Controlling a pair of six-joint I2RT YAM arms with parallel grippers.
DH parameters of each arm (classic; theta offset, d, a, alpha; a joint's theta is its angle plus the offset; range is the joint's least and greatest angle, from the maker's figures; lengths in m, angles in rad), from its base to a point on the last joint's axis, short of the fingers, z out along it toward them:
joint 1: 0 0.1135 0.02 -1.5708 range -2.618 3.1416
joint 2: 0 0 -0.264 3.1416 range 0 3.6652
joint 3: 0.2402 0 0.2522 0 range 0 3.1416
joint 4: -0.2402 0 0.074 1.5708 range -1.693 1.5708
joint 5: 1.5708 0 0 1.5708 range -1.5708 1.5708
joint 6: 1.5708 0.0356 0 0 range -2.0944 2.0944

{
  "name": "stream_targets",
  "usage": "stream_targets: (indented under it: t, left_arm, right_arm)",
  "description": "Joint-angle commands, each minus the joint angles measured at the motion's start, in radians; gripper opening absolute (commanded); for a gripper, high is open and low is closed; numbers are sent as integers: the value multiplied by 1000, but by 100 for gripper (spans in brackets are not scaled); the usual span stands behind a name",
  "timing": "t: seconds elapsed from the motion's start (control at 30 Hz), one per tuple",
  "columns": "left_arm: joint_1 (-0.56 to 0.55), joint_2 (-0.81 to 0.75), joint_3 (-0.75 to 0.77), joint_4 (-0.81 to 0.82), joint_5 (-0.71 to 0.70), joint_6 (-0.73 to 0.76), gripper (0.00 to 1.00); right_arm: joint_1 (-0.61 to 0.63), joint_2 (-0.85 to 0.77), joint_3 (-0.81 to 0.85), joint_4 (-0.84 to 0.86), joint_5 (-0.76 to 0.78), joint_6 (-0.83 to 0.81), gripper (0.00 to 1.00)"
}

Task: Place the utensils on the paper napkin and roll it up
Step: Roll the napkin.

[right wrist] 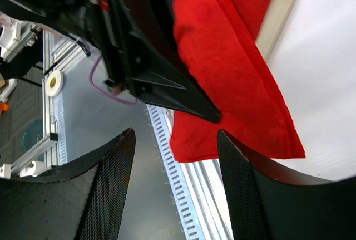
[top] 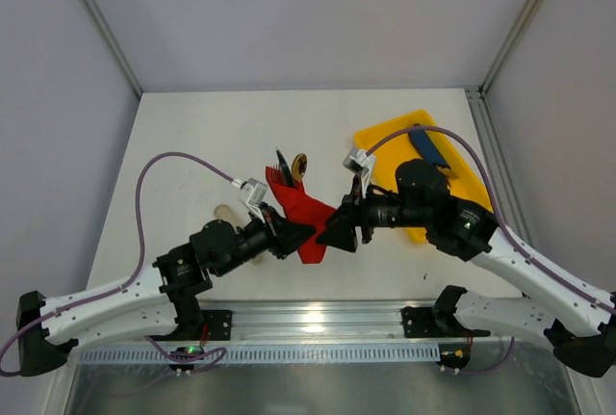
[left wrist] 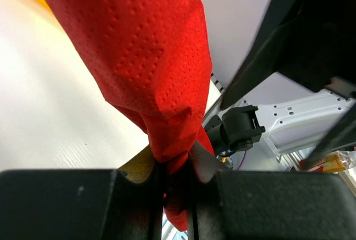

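The red paper napkin (top: 304,213) is folded over the utensils and is held up slantwise above the middle of the table. A fork's tines (top: 280,168) and a spoon's end (top: 299,162) poke out of its far end; the rest of both is hidden inside. My left gripper (top: 293,235) is shut on the napkin's near part, and the left wrist view shows the red paper (left wrist: 156,56) pinched between the jaws (left wrist: 175,181). My right gripper (top: 339,229) stands open just right of the napkin (right wrist: 233,67), nothing between its fingers (right wrist: 105,195), and it points at the left gripper (right wrist: 150,45).
A yellow tray (top: 383,138) sits at the back right, under the right arm, with a dark-blue oblong item (top: 430,145) on it. A pale beige sleeve (top: 225,211) lies left of the napkin. The metal rail (top: 318,319) runs along the near edge.
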Motion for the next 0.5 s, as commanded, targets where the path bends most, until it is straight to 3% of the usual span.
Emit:
stream_targets:
  t: [0.0,0.47]
  left_arm:
    - [-1,-40,47,73,2,15,0]
    - [-1,-61,29,118,40,-15,0]
  right_arm:
    - [5,22,-39,101,-22,32,64]
    - [5,77,-58,225,-64,33,64]
